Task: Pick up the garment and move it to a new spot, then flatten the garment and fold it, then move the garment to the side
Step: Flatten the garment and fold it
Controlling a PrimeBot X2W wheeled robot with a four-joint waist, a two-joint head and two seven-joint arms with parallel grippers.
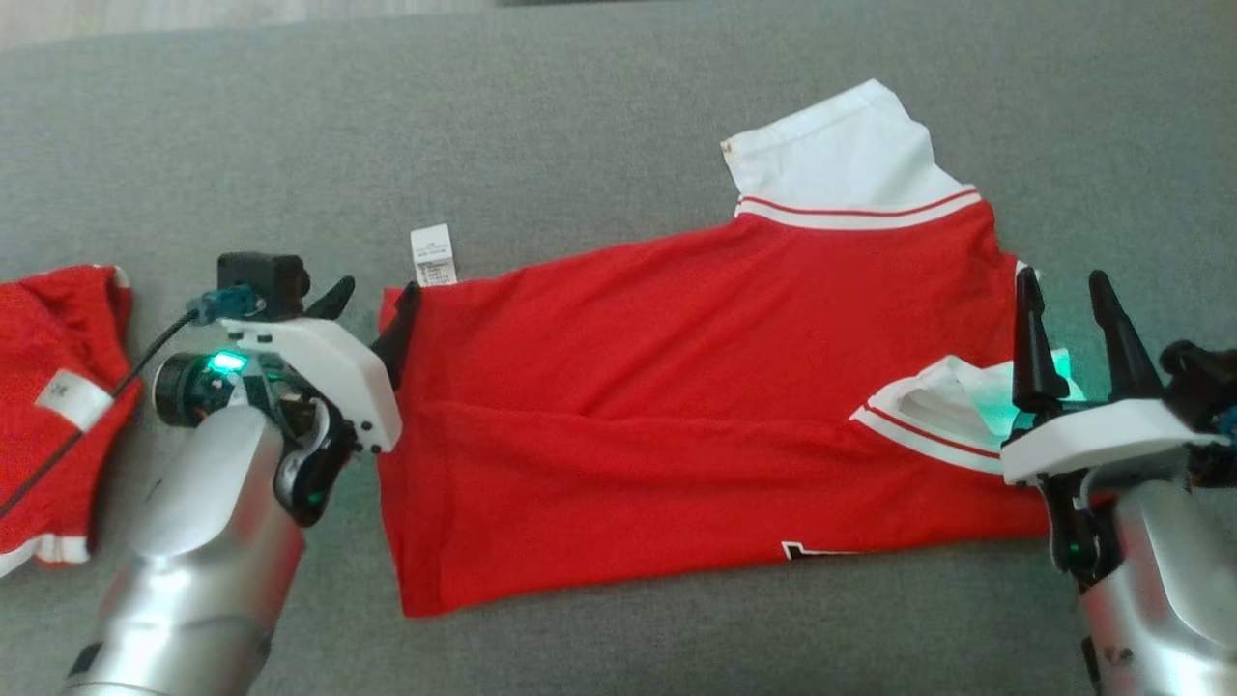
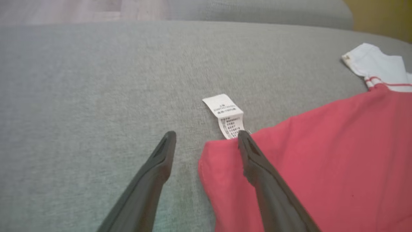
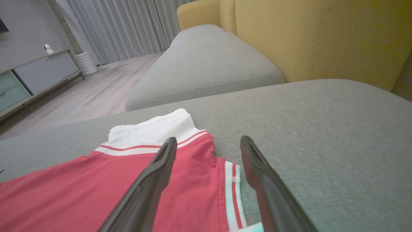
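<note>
Red polo shirt (image 1: 676, 387) lay folded on the grey sofa cushion (image 1: 483, 126); the left gripper (image 1: 372, 300) and the right gripper (image 1: 1063, 290) gaped empty at its ends.

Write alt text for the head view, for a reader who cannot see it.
A red shirt with a white collar lies flat across a grey sofa cushion. The left gripper is open at its hem end beside a white care label, and the right gripper is open at its sleeve end. Another red garment lies at the far left.
</note>
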